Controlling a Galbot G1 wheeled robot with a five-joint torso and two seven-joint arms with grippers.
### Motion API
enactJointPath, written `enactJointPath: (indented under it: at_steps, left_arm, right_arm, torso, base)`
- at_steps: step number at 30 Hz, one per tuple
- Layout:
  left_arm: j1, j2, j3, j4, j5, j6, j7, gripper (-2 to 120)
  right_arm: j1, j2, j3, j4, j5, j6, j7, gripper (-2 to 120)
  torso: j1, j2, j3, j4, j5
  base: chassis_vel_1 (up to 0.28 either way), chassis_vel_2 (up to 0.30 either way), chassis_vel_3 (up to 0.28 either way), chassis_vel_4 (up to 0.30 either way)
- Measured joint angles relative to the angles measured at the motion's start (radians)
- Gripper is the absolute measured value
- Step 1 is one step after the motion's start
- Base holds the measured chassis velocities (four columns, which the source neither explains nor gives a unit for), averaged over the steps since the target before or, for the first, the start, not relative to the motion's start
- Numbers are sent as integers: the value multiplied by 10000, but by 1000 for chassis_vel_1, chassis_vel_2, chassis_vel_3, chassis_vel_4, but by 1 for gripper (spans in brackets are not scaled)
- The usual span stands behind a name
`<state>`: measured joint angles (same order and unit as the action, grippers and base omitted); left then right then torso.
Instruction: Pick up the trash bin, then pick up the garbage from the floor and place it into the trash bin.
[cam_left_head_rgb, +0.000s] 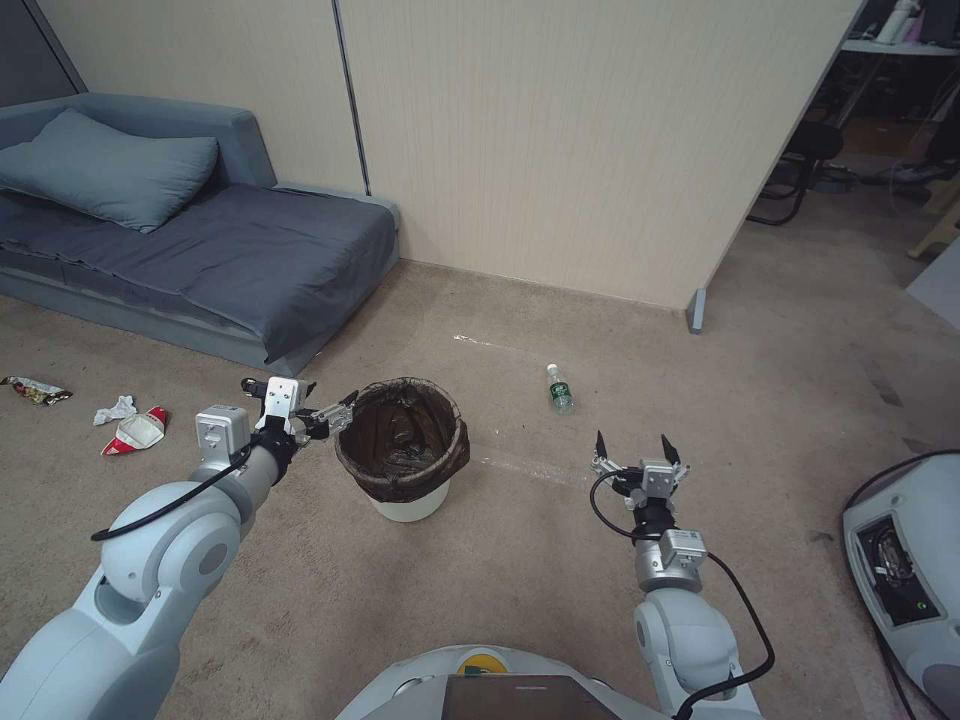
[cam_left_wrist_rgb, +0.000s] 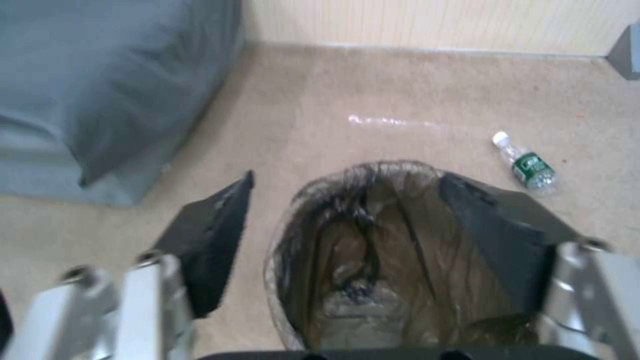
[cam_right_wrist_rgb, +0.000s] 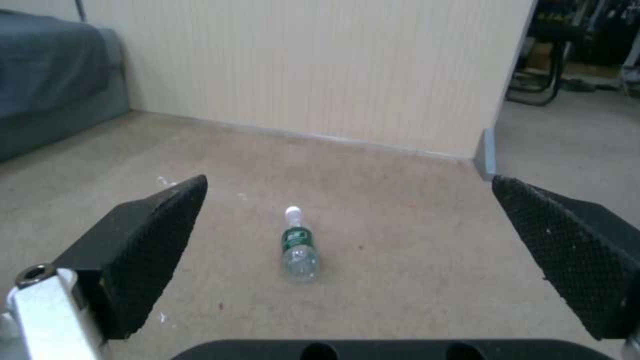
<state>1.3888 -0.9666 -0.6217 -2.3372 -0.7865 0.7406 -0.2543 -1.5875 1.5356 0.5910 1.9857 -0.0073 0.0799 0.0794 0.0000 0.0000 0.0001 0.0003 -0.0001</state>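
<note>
A grey-blue sofa bed (cam_left_head_rgb: 200, 250) with a pillow (cam_left_head_rgb: 105, 180) fills the far left corner, against a pale ribbed wall panel (cam_left_head_rgb: 560, 150). On the carpet near my middle stands the trash bin (cam_left_head_rgb: 405, 440), a white bucket with a dark bag folded over its rim. My left pincer (cam_left_head_rgb: 335, 415) sits at the bin's left rim, its black fingers (cam_left_wrist_rgb: 213, 235) spread apart, one outside the rim and the other over the bag (I cannot tell whether either touches it). My right pincer (cam_left_head_rgb: 635, 450) hangs to the right of the bin, released, fingers wide. Beyond it, nearer the wall, lies a clear bottle (cam_left_head_rgb: 559, 389) with a white cap and a green label whose writing I cannot read. Far left on the carpet lie a red-and-white crushed cup (cam_left_head_rgb: 135, 432), a white tissue (cam_left_head_rgb: 115, 409) just beside it and a snack wrapper (cam_left_head_rgb: 35, 390).
</note>
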Motion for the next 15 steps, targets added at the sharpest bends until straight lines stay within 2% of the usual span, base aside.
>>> enactJointPath:
  at_steps: [2,3,4,6,7,8,11,15]
  left_arm:
    - [-339,70,297,340,-352,34,-155,86]
    - [-339,70,297,340,-352,34,-155,86]
    - [-651,132,539,668,-636,34,-286,93]
    - [-1223,260,995,1388,-938,22,-532,97]
    - [-1435,296,1190,1680,-1037,20,-636,99]
    - [-1435,296,1190,1680,-1037,20,-636,99]
    - [-2056,354,1727,2493,-1136,5,-853,100]
    - [-2393,290,2053,3003,-1113,-11,-1033,100]
  right_arm:
    - [46,-3,-33,-65,-37,1,-8,100]
    - [46,-3,-33,-65,-37,1,-8,100]
    - [48,13,-34,-87,-72,1,-5,100]
    - [50,86,-30,-128,-172,7,49,100]
    - [43,110,-30,-143,-203,9,79,100]
    - [43,110,-30,-143,-203,9,79,100]
    - [39,168,-33,-146,-247,16,131,100]
    - [23,193,-12,-146,-251,33,139,100]
  torso:
    - [0,0,0,2,1]
    - [0,0,0,2,1]
    - [0,0,0,-3,0]
    - [0,0,-1,-7,7]
    - [0,0,1,-4,-3]
    - [0,0,1,-4,-3]
    - [0,0,1,-2,0]
    - [0,0,0,-4,2]
  base:
    - [0,0,0,0]
    - [0,0,0,0]
    - [0,0,0,0]
    - [0,0,0,0]
    - [0,0,0,0]
    - [0,0,0,0]
    - [0,0,0,0]
    - [0,0,0,0]
